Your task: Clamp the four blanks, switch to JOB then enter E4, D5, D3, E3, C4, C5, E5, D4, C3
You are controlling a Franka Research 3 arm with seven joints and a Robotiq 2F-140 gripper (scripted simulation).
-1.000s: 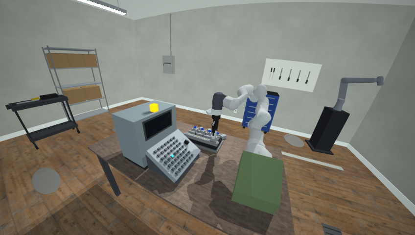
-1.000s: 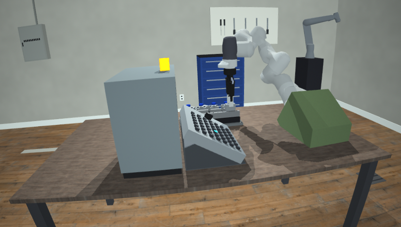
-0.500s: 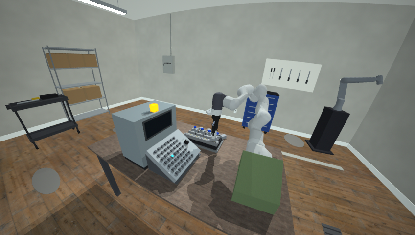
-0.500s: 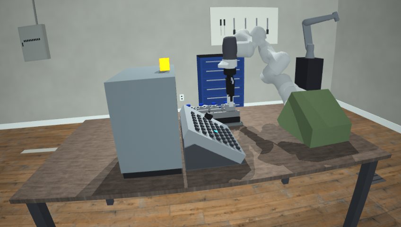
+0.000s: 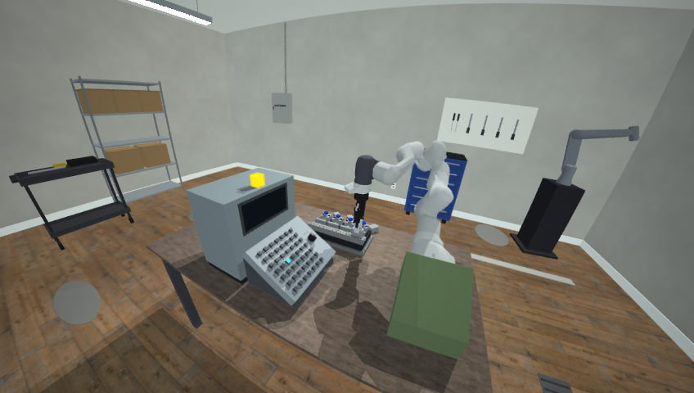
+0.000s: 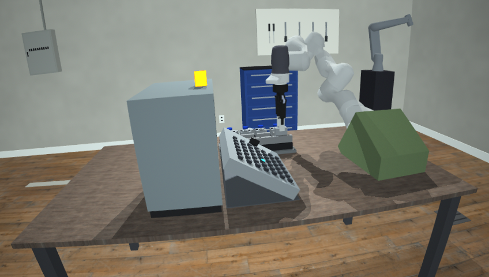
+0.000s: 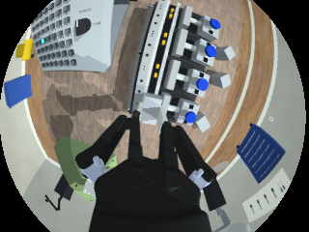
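Note:
My gripper (image 5: 358, 224) (image 6: 281, 125) (image 7: 150, 109) points straight down and is shut on a light grey blank (image 7: 153, 104). It holds the blank at the end station of the four-station vise fixture (image 5: 339, 234) (image 6: 271, 141) (image 7: 147, 45), the station nearest the arm's base. Blue valve knobs (image 7: 203, 84) line the fixture's far side. Small amber marks show along its strip. I cannot tell whether the other stations hold blanks. One key (image 5: 288, 260) (image 6: 263, 160) (image 7: 42, 41) on the sloped keypad glows cyan. The selector knob (image 5: 311, 237) (image 6: 254, 141) (image 7: 83, 25) sits at the keypad's upper corner. The amber lamp (image 5: 257, 179) (image 6: 200, 78) on the cabinet is lit.
The grey cabinet (image 5: 218, 219) (image 6: 171, 147) stands behind the keypad. A large green sloped box (image 5: 430, 301) (image 6: 384, 142) stands on the table by the arm's base. A blue drawer unit (image 6: 254, 96) stands behind the table.

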